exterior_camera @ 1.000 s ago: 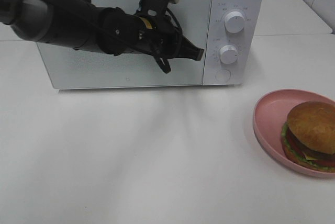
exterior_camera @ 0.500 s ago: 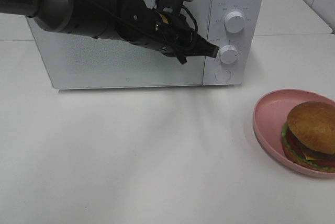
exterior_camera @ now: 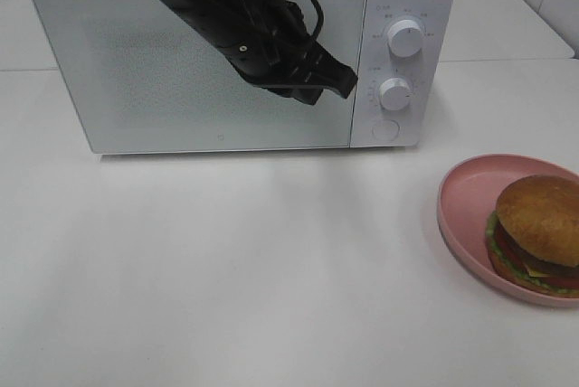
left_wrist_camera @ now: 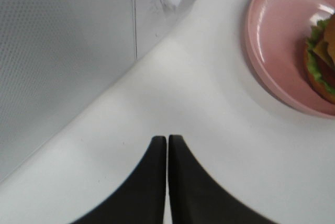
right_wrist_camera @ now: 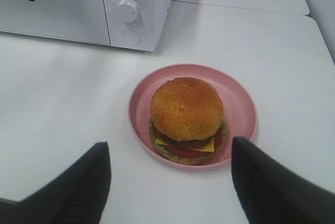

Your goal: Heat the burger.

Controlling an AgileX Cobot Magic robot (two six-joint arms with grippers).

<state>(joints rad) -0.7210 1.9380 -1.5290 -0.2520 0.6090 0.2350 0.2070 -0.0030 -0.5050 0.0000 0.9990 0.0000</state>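
Note:
The burger (exterior_camera: 538,229) sits on a pink plate (exterior_camera: 461,206) at the right edge of the table. It also shows in the right wrist view (right_wrist_camera: 186,114) and partly in the left wrist view (left_wrist_camera: 324,51). The white microwave (exterior_camera: 181,89) stands at the back with its door closed. My left gripper (exterior_camera: 346,89) is shut and empty, its tip in front of the door's right edge, left of the lower knob (exterior_camera: 395,93). Its fingers touch each other in the left wrist view (left_wrist_camera: 167,139). My right gripper (right_wrist_camera: 168,145) is partly open and empty, hovering near the burger.
The microwave panel has an upper knob (exterior_camera: 404,36) and a round button (exterior_camera: 386,129) below the lower knob. The pink plate (right_wrist_camera: 241,103) lies close to the table's right edge. White table (exterior_camera: 253,269) spreads in front of the microwave.
My left arm has risen and swung toward the top of the view, uncovering the door. Its tip went right toward the lower knob, then back a little. The burger has not moved.

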